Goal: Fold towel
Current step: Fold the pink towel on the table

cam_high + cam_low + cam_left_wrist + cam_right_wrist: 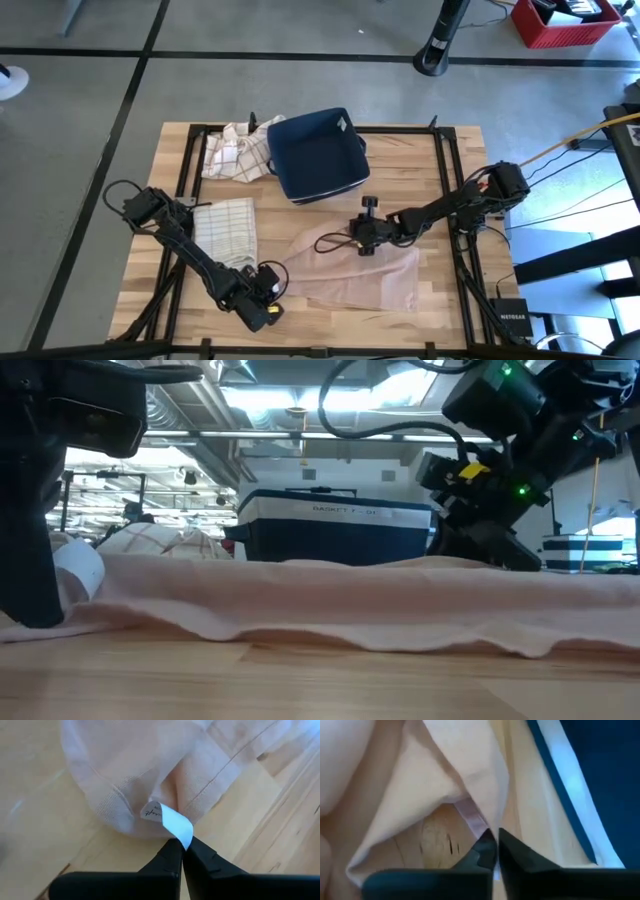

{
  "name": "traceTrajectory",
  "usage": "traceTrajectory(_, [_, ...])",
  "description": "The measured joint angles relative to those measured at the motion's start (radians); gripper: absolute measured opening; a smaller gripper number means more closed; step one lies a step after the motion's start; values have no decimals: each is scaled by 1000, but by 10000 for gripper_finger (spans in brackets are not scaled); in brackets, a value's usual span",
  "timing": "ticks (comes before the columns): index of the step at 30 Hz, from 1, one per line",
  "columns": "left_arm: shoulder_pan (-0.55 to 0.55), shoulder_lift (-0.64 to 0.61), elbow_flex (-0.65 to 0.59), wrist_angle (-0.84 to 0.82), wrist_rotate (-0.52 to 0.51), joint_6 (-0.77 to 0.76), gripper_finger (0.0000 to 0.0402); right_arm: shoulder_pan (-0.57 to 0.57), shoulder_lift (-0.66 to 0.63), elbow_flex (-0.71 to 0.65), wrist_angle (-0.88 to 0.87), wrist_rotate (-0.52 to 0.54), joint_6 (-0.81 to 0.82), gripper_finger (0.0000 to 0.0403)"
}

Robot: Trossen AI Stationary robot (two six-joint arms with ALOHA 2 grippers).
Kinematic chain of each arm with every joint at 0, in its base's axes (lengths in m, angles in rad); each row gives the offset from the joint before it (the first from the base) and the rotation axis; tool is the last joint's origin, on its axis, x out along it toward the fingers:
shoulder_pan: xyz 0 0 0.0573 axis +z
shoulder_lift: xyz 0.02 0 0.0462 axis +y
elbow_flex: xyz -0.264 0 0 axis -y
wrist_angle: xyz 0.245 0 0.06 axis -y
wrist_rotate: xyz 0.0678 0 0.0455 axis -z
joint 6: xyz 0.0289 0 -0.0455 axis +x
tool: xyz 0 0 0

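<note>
The wooden table point(440, 290) carries a dark blue basket point(318, 155) at the back, with the pale pink towel point(360, 275) lying rumpled in front of it; a folded checked cloth point(227, 228) lies beside the towel. The right gripper point(360, 243) pinches the towel's far edge; the left gripper point(272, 288) pinches its near corner, by the white label point(172, 822).

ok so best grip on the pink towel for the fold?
Probably the corners. The pink towel lies flat; both end effectors, left and right, are shut on its edges, tilted from above, where the hem lifts off the table.
</note>
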Motion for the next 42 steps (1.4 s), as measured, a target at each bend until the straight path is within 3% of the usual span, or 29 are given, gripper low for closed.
traceTrajectory(7, [0, -62, 15, -138, 35, 28, 1, 63, -172, 60, -235, 55, 9, 6])
traceTrajectory(19, [82, -336, 124, -535, -61, 271, 0, 140, -482, 371, -756, 173, 37, 5])
traceTrajectory(23, [135, -438, 170, -606, -85, 394, 0, 138, -518, 513, -889, 200, 39, 5])
traceTrajectory(33, [301, -653, 325, -645, -123, 761, 0, 138, -524, 898, -1163, 378, 25, 3])
traceTrajectory(38, [376, -706, 349, -667, -132, 901, 0, 137, -530, 1063, -1248, 428, 6, 3])
traceTrajectory(42, [424, -717, 348, -683, -129, 933, 0, 118, -548, 1105, -1301, 411, 40, 3])
